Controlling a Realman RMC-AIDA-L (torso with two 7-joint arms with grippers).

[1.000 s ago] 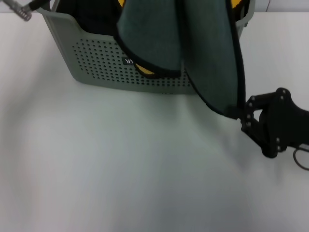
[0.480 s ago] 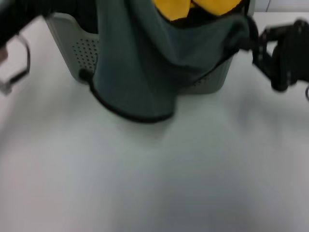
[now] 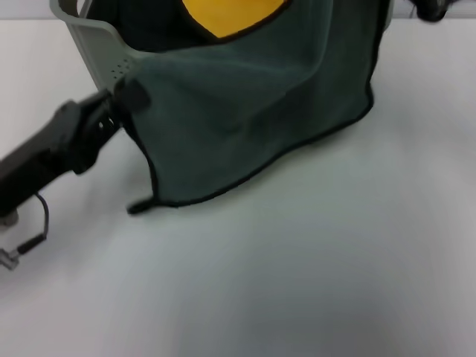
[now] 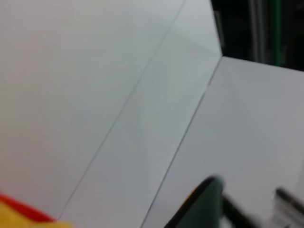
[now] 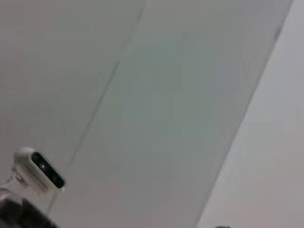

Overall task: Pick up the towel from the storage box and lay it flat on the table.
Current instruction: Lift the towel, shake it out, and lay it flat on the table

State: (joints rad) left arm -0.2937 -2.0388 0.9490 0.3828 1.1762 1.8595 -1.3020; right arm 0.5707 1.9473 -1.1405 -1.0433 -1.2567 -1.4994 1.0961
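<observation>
The dark grey-green towel (image 3: 253, 119) with black trim hangs spread out in front of the storage box (image 3: 88, 33), its lower edge touching the white table (image 3: 297, 282). My left gripper (image 3: 128, 97) is shut on the towel's left corner, beside the box's left wall. At the top right edge of the head view, only a sliver of my right gripper (image 3: 433, 9) shows, close to where the towel's right side runs up out of the picture. The towel hides most of the box's front.
A yellow cloth (image 3: 232, 13) lies in the box behind the towel's top edge. A loose cable (image 3: 30, 238) dangles under the left arm. White tabletop stretches in front of and to the right of the towel.
The towel has been pulled wider and now hangs flat across the box front. My left gripper dropped to the towel's left corner, and my right gripper rose to the top right edge.
</observation>
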